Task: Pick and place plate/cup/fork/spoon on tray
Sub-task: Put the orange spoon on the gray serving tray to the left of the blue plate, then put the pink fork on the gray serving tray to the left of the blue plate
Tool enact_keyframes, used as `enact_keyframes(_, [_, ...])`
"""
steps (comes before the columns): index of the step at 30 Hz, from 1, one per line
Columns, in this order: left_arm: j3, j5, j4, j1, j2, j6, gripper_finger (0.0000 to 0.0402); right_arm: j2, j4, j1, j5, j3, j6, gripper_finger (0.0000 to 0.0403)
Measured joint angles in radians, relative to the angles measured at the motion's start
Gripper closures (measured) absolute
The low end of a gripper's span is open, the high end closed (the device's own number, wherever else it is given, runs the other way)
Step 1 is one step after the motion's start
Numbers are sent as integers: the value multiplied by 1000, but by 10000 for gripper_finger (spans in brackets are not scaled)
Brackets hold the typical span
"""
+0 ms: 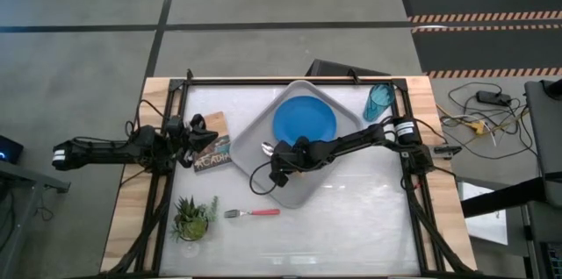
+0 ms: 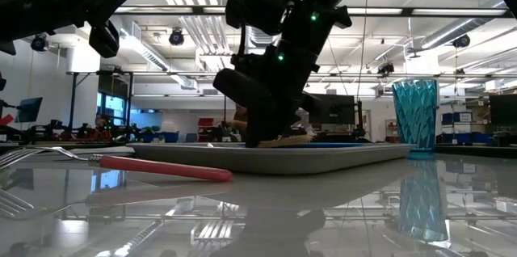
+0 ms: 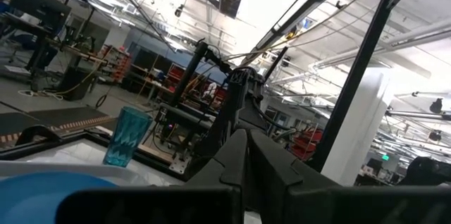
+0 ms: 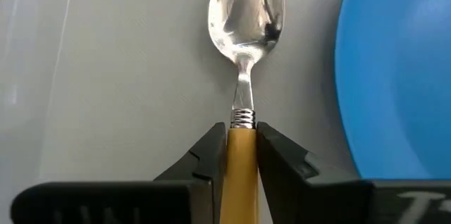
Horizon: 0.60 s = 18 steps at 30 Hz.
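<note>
The grey tray (image 1: pixel 299 198) lies slantwise mid-table with the blue plate (image 1: pixel 304 121) on it. My right gripper (image 1: pixel 279 167) stands over the tray's left part, shut on the orange-handled spoon (image 4: pixel 245 13), beside the plate (image 4: pixel 402 76). The teal cup (image 1: pixel 379 102) stands upright on the table at the far right, off the tray. The pink-handled fork (image 1: pixel 253 213) lies flat on the table near the tray's near corner. My left gripper (image 1: pixel 200 135) is shut and empty at the table's left side. My right gripper pinches the spoon's orange handle (image 4: pixel 242 146) between its two fingers, right behind the metal collar. The fingers lie along the spoon, whose bowl (image 1: pixel 267 148) points away toward the far left. The spoon is level, low over the tray floor (image 4: pixel 106 76); whether it rests there, I cannot tell.
A small book (image 1: pixel 211 149) lies on the table under my left gripper. A potted plant (image 1: pixel 193 218) stands at the near left corner. A dark frame (image 1: pixel 290 80) runs around the table edges.
</note>
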Motion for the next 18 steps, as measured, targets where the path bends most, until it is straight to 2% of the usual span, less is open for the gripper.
enact_keyframes(12, [0,0,0,0,2,0,402,-5,-3,0,-3,0,-4,261])
enact_keyframes(18, [0,0,0,0,2,1,402,-51,0,25,-42,-1,-16,253])
